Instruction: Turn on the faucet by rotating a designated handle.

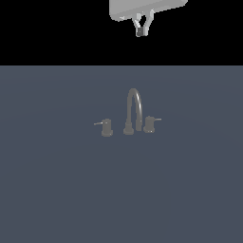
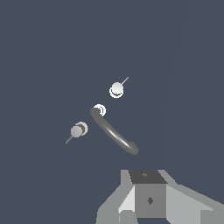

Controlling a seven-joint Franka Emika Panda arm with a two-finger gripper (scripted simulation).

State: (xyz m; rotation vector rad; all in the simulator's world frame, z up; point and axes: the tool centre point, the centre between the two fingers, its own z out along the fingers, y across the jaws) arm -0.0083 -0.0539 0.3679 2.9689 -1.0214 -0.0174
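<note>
- The floor (image 1: 57,190) is spreading dull blue-grey under everything, and the faucet (image 1: 134,111) is standing near its middle in the exterior view, its gooseneck spout arching over toward five o'clock.
- The gripper (image 1: 139,33) is hanging high at twelve o'clock from the spout, well apart from the set; its fingers are sitting close together with nothing between them.
- The handle (image 1: 150,124) is sitting just beside the spout base at three o'clock, its thin lever pointing toward three o'clock; from the wrist camera I am taking the brighter knob (image 2: 116,90) for it, though I cannot tell for sure.
- The matching knob (image 1: 107,127) is sitting at nine o'clock, lever pointing away.
- To do the approach well, the arm should be descending clear of the arch, arriving beside the lever tip and pushing it sideways around the knob.
</note>
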